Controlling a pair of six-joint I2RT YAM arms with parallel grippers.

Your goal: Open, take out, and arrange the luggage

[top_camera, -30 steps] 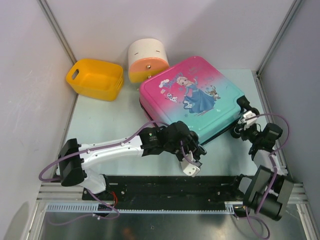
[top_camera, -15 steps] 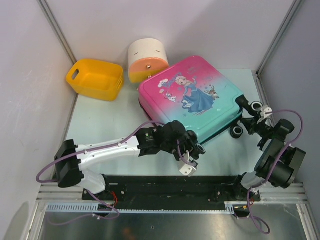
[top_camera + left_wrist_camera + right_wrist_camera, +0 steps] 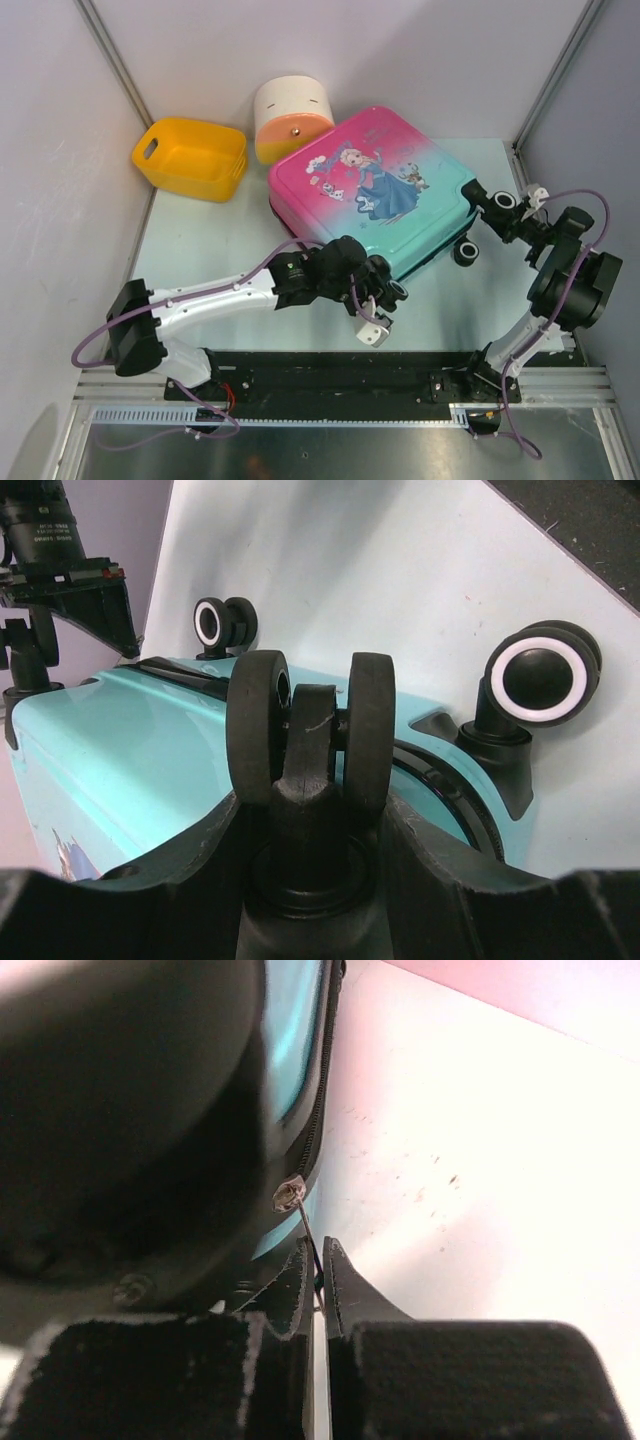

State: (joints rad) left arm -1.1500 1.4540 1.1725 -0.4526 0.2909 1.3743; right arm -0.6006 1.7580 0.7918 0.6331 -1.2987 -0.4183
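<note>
My right hand [image 3: 318,1263], pinched on the zip pull [image 3: 290,1196], has swung farther back, and the suitcase [image 3: 375,185] has slid toward the far edge of the surface [image 3: 200,250]. My left hand [image 3: 385,300] clamps a wheel [image 3: 310,730]. Unzipping seems underway.

A blurred black wheel [image 3: 120,1110] hides most of the luggage [image 3: 290,1040] from the right wrist.

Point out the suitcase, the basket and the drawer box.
suitcase [image 3: 370,185], top external view, on the printed lid.
basket [image 3: 188,186], top external view, on its near wall.
drawer box [image 3: 293,103], top external view, on its cream top.
</note>
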